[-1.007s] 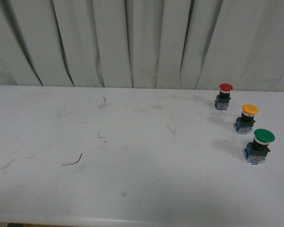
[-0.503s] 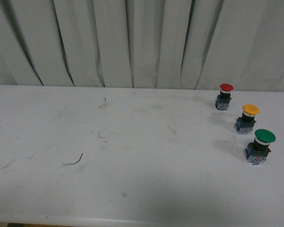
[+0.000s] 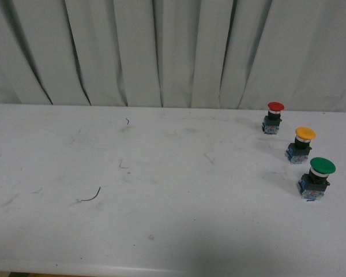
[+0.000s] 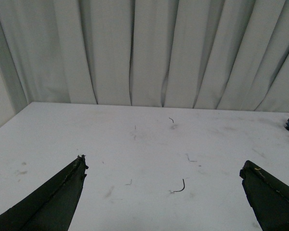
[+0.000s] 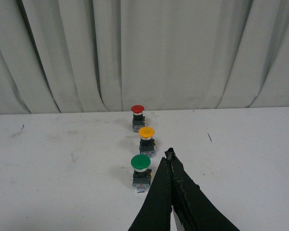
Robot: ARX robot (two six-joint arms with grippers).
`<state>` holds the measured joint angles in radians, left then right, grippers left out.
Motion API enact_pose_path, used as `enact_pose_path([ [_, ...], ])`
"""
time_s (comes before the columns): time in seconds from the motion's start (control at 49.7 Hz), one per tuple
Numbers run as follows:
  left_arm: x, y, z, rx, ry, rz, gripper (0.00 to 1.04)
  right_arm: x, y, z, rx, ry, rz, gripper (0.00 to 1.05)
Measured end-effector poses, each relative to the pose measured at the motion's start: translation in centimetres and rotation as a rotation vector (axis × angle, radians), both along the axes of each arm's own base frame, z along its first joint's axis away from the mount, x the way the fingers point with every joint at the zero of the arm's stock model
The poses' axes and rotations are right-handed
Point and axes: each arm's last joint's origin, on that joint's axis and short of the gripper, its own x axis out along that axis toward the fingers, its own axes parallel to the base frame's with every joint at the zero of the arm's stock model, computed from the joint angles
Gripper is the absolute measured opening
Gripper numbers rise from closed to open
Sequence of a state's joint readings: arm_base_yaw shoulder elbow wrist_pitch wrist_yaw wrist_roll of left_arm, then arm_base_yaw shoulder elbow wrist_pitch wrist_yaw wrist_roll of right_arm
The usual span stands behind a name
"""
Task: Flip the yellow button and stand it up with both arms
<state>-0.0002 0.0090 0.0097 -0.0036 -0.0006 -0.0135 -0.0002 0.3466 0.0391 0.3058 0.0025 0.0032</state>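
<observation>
Item one, the yellow button (image 3: 301, 144): I find it at the right edge of the front view, upright on its blue base with the cap on top, second in a short diagonal row. Item two, the red button (image 3: 273, 117): above and left of it in that frame, apart from it. Item three, the green button (image 3: 317, 178): below and right of it, larger, also apart. Item four, the table (image 3: 161, 190): white and scuffed, with a thin dark wire scrap (image 3: 91, 196) at lower left of the front view. Item five, the left gripper (image 4: 164, 190): spread wide, its two fingers at the lower corners of its wrist view, holding nothing, well away from the buttons. Item six, the right gripper (image 5: 170, 155): fingers pressed together, holding nothing, its tip just beside the yellow button in the right wrist view. Neither arm shows in the front view. Step in hand, as I judge it: the approach, nothing gripped yet. To do it well I would part the right fingers before closing in, take the yellow button by its blue base, and keep clear of both neighbours, which a stray finger could topple; the left arm has far to travel. Containers: none in view, so no contents to list.
</observation>
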Motion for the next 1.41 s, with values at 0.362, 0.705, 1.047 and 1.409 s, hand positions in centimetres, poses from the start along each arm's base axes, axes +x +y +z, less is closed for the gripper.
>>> enact_pose_path([
  [0.362, 0.0, 0.0, 0.0, 0.000, 0.000, 0.000, 0.98, -0.8, 0.0, -0.6, 0.000, -0.016, 0.000, 0.02],
  [0.705, 0.0, 0.0, 0.0, 0.000, 0.000, 0.000, 0.98, -1.8, 0.0, -1.2, 0.000, 0.039, 0.003, 0.02],
  [1.047, 0.0, 0.0, 0.0, 0.000, 0.000, 0.000, 0.98, -2.3, 0.0, -0.9, 0.000, -0.005, 0.002, 0.02],
  [1.409, 0.0, 0.0, 0.0, 0.000, 0.000, 0.000, 0.98, -2.3, 0.0, -0.9, -0.001, -0.006, 0.002, 0.63],
])
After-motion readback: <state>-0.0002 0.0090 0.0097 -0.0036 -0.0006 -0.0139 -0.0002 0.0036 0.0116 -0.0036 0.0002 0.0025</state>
